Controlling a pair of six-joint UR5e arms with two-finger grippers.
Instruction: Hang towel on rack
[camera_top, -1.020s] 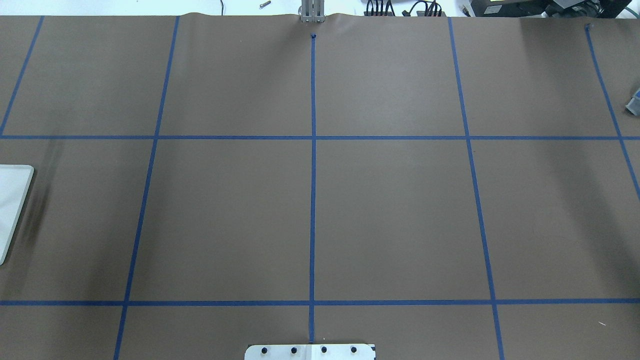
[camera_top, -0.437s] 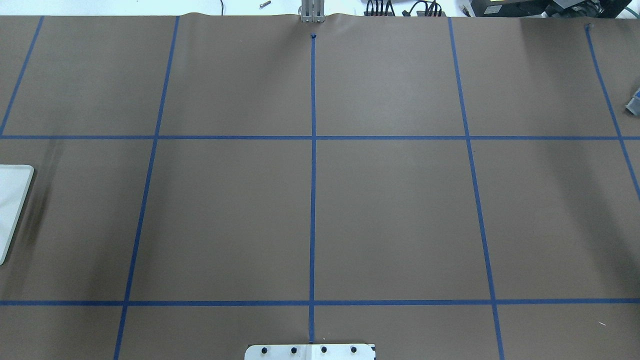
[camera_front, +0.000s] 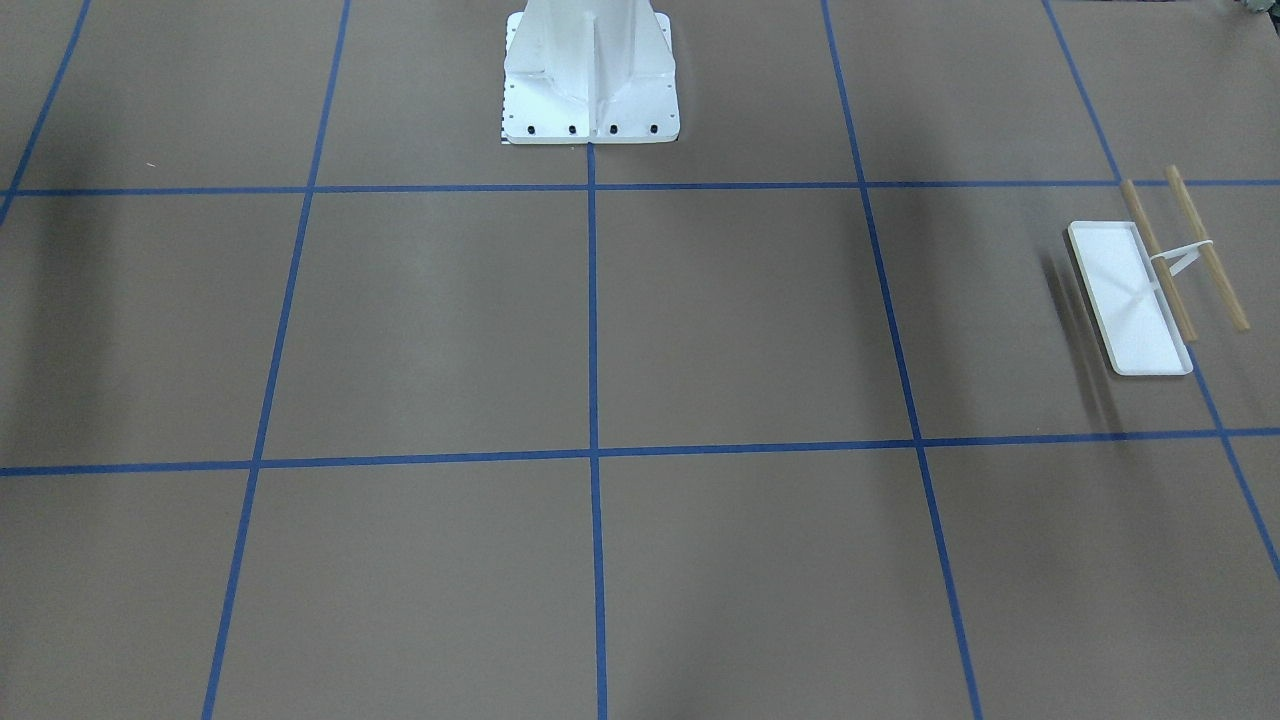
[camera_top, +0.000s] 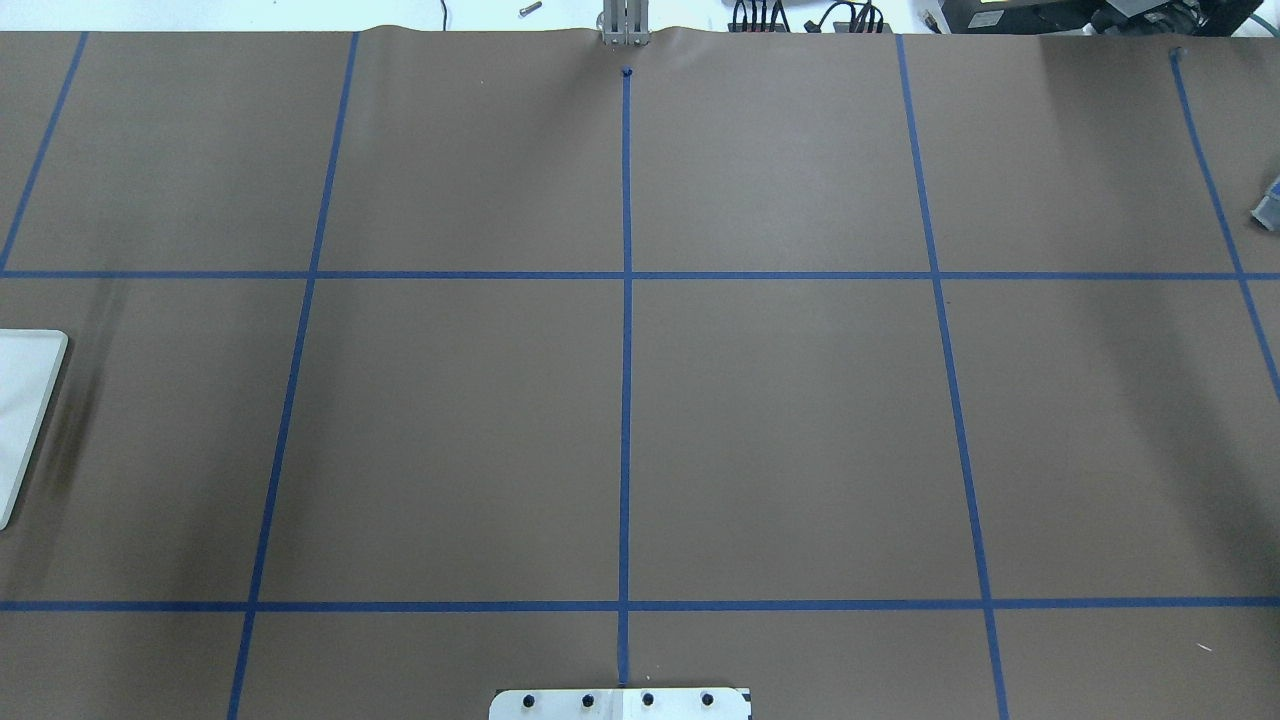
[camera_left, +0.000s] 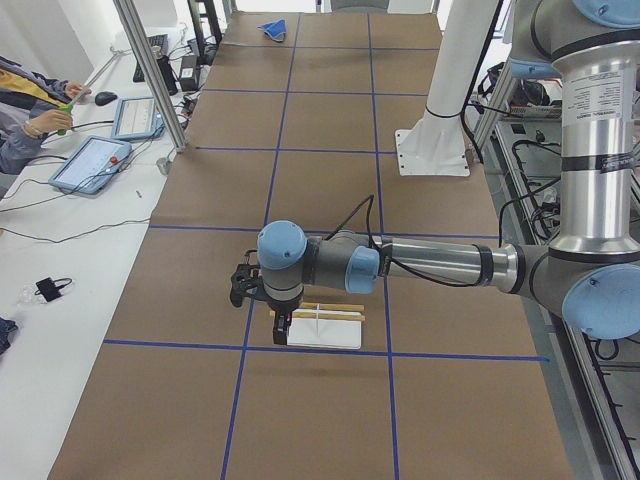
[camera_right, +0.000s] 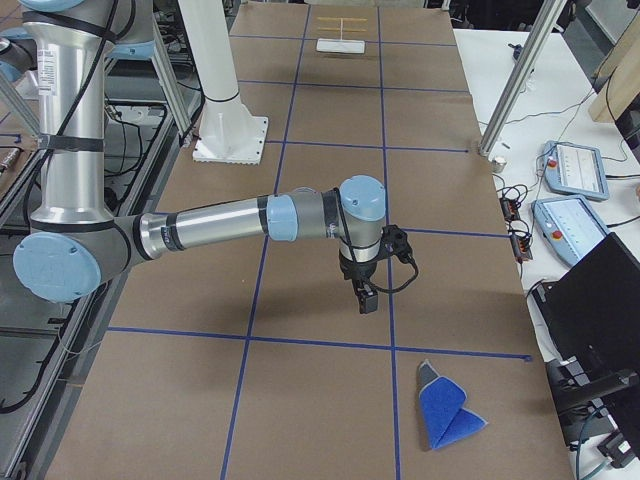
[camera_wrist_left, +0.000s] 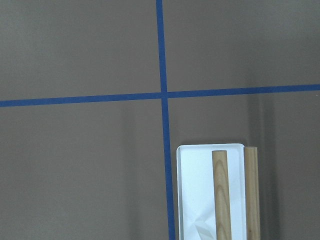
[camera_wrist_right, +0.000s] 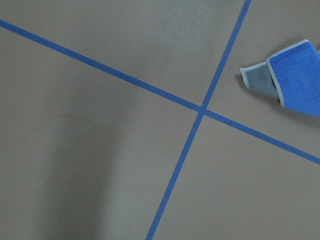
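The blue towel (camera_right: 448, 412) lies folded on the brown table at the robot's right end, with its grey reverse showing. It also shows in the right wrist view (camera_wrist_right: 295, 80) at the upper right and in the overhead view (camera_top: 1268, 210) at the right edge. The rack (camera_front: 1140, 300) stands at the left end, a white tray with two wooden bars (camera_front: 1205, 245). It also shows in the left wrist view (camera_wrist_left: 200, 200). My left gripper (camera_left: 281, 335) hangs just beside the rack (camera_left: 325, 328). My right gripper (camera_right: 365, 298) hangs above the table, well short of the towel. I cannot tell whether either is open.
The large white bolted pedestal (camera_front: 590, 70) stands at the robot's side of the table. Blue tape lines (camera_top: 626, 400) divide the brown surface into squares. A side bench with tablets (camera_left: 95, 160) and an operator's hands runs along the far table edge, with metal posts (camera_left: 150, 70).
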